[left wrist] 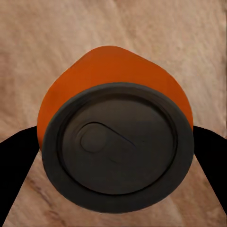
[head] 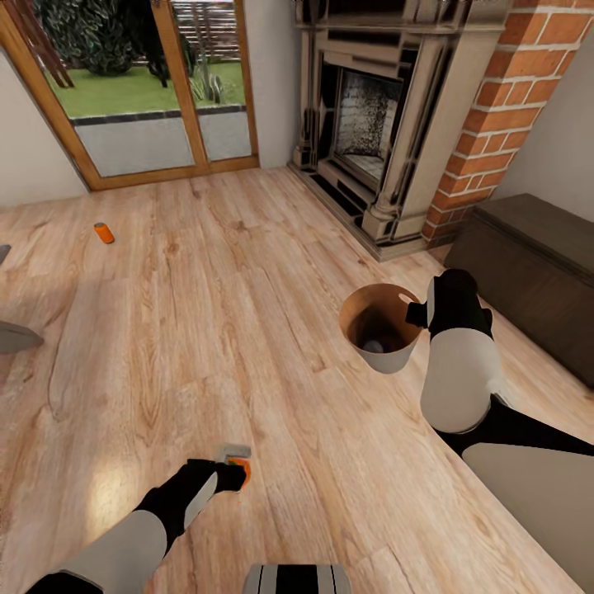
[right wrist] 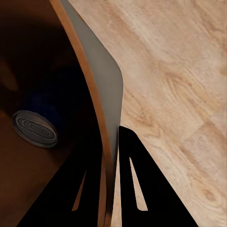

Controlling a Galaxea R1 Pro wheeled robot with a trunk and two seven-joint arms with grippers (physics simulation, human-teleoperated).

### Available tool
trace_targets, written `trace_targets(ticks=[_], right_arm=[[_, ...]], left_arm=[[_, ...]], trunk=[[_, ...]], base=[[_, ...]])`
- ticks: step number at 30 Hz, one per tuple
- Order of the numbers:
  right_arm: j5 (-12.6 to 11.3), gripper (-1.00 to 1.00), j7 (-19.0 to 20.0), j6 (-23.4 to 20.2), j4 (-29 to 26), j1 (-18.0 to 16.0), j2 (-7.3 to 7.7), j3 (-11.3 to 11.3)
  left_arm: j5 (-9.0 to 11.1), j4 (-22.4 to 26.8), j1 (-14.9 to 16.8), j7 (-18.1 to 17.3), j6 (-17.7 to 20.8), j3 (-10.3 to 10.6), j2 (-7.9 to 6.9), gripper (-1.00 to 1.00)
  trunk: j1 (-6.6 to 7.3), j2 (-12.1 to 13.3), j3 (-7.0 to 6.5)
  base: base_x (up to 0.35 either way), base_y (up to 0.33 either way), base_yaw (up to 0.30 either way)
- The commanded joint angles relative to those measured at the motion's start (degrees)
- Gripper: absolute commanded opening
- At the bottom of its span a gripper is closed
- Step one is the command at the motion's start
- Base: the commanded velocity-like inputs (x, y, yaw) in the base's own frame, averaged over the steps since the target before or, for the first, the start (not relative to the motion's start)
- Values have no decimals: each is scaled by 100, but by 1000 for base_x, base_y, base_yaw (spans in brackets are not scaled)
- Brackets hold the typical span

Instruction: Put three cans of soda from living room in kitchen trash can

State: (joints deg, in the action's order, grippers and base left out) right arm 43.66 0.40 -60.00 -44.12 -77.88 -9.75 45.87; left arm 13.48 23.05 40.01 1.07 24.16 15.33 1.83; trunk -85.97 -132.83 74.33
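Setting: living room, wooden floor (head: 247,272) before a brick fireplace (head: 388,124) and glass doors (head: 140,91).

Left gripper (head: 233,474): clamped on a soda can (head: 239,469); the left wrist view looks down onto the can's dark top (left wrist: 116,146), a black finger (left wrist: 16,156) pressed to each side, orange wall showing beyond it. The can's long axis runs roughly along the fingers.

Right gripper (head: 421,313): pinched on the rim of the trash can (head: 404,351); in the right wrist view one finger (right wrist: 137,189) sits outside the wall and the other inside, the bin wall (right wrist: 101,94) between them.

Inside the bin: a grey can end (right wrist: 35,128) lies at the bottom, so one can appears already binned.

Third can (head: 104,233): upright on the floor near the doors, well apart from both arms, nearer the left.

Key relation: the bin's open mouth lies forward and to the right of the held can, across bare floor. Judged next step: carry the can over the mouth, then let go.
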Motion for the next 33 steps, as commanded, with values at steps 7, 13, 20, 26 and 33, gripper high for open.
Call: trace_targets(ticks=[7, 13, 20, 26, 33], right_arm=[[-49, -100, 19, 0, 19, 23, 0, 1], [-37, -100, 14, 0, 62, 40, -5, -5], [-27, -100, 13, 0, 171, 195, -12, -27], [-33, -100, 16, 0, 203, 477, -24, -70], [-50, -100, 44, 0, 242, 1178, -24, -326]], left_arm=[[3, 740, -2, -398, 318, -18, -6, -100], [10, 1708, -2, -664, 922, -27, -11, -100], [18, 2516, -13, -757, 1501, -35, -23, -100], [15, 2859, -61, -881, 1689, -41, -52, -100], [160, 4203, -445, -1278, 2470, -52, -453, -100]], trunk=[[155, 282, -126], [287, 523, -234], [440, 804, -360], [572, 1044, -468], [726, 1325, -593]], base=[[0, 0, 0], [0, 0, 0], [0, 0, 0], [0, 0, 0], [0, 0, 0]])
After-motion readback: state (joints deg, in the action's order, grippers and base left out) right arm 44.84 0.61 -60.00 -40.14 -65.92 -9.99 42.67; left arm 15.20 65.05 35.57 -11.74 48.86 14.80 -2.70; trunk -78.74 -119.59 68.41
